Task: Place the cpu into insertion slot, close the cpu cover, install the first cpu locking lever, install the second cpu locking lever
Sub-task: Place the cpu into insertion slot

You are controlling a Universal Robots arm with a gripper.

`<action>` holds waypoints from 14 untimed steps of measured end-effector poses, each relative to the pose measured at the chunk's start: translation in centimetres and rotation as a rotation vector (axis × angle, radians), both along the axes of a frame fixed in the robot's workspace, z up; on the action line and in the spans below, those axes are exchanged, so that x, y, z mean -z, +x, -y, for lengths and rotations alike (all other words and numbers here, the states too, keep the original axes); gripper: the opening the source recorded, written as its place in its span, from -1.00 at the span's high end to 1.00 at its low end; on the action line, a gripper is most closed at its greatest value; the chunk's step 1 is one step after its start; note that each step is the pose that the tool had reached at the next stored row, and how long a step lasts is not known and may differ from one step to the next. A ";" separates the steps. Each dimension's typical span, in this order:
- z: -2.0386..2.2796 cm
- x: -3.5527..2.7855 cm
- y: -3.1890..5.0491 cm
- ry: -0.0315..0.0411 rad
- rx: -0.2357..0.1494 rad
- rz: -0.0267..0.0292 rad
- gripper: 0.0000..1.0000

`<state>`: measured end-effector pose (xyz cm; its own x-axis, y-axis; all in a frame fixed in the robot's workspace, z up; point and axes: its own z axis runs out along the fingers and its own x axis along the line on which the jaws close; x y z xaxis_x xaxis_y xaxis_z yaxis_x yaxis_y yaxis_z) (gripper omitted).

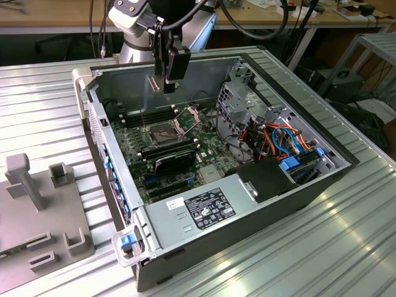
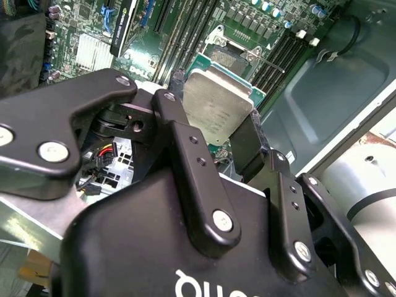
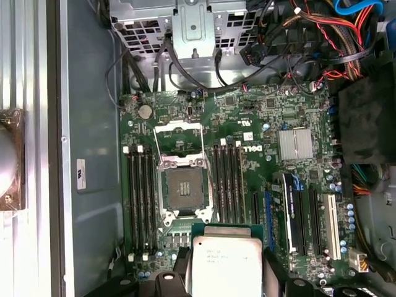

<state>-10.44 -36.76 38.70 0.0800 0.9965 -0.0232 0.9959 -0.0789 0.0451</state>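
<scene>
Overhead, the gripper (image 2: 213,133) of a Universal Robots arm (image 1: 133,15) clamps the cpu (image 2: 216,102) by two opposite edges between its black fingers (image 2: 176,127), silvery metal top turned to the second wrist view, above the green motherboard (image 3: 247,124) of an open computer case (image 1: 278,204) lying on a ribbed metal bench (image 1: 346,247). The insertion slot (image 3: 185,189) lies bare, its dark pinned centre exposed, with the cpu cover (image 3: 178,139) swung back on its hinge just beside it; in the exterior view the cpu cover stands tilted up from the motherboard. In the first wrist view the cpu is apart from the insertion slot, not yet seated, off the end that faces away from the open cpu cover. Long black memory slots (image 3: 139,192) flank the insertion slot on both sides. A grey moulded fixture (image 1: 37,204) sits on the bench at the exterior view's left, beside the computer case
</scene>
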 end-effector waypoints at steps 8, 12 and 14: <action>0.00 0.00 0.00 0.0000 0.000 0.0000 -0.09; 0.00 0.00 0.00 -0.0001 0.001 -0.0001 -0.09; 0.00 0.01 0.00 0.0000 0.008 0.0000 -0.09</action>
